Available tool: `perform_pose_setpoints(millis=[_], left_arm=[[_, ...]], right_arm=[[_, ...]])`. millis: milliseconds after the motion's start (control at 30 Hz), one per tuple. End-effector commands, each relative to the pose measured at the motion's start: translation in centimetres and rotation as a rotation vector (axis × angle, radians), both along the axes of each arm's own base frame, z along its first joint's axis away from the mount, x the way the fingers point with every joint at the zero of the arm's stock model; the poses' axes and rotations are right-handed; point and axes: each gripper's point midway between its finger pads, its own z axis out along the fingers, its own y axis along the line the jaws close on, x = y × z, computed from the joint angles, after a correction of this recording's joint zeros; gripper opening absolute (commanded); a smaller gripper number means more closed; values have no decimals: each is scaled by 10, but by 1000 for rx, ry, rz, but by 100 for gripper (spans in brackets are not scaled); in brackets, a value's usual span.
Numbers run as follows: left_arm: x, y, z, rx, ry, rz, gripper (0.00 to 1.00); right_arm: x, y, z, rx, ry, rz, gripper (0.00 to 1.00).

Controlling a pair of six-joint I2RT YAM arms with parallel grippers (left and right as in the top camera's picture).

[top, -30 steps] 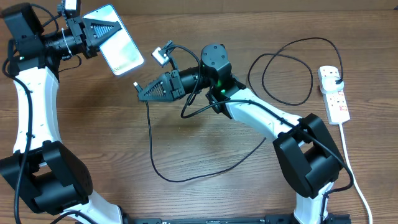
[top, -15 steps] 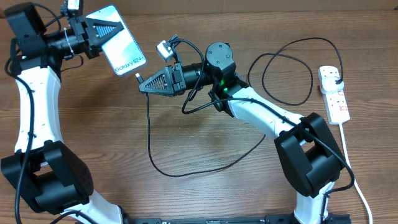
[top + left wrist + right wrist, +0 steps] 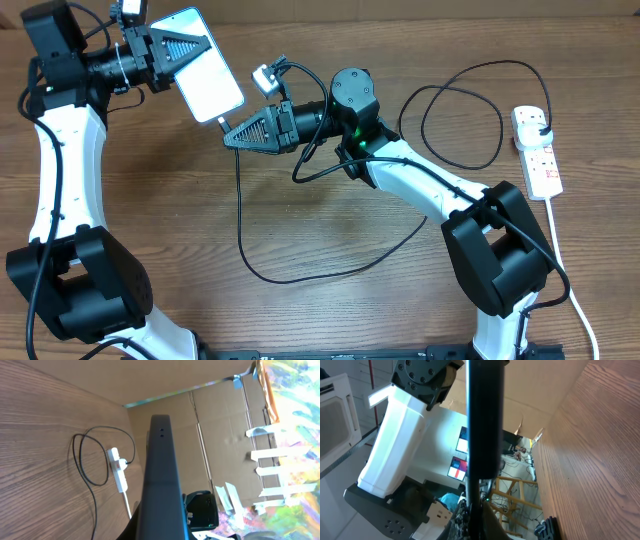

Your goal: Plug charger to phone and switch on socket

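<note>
White charger (image 3: 239, 200) tip beside phone (image 3: 205, 70) edge, screen text unreadable

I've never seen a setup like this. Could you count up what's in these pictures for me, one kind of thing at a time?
Robot arms: 2, left and right
Phone: 1
Black charger cable: 1
White power strip: 1
Total: 5

The left tool (image 3: 193, 45) has carried the phone (image 3: 216, 86) rightward, nearer the charger (image 3: 239, 205) tip.
</note>
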Motion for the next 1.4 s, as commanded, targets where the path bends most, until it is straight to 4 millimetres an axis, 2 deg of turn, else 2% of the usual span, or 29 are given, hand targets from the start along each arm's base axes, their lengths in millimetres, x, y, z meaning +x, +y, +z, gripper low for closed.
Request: perform_pose_setpoints(millis=[0, 500, 900, 1367], left_arm=[[-4, -2, 10, -1, -47, -27, 4], [-14, -5, 15, -46, -21, -83, 4], [-14, -5, 15, -43, -32, -84, 4], [-12, -4, 14, -27, -57, -73, 4]], right_arm=[[2, -2, 11, 21, -32, -9, 4], [3, -2, 11, 24, -41, -16, 4], [3, -2, 11, 25, -45, -17, 4], [13, -9, 12, 26, -45, -46, 4]])
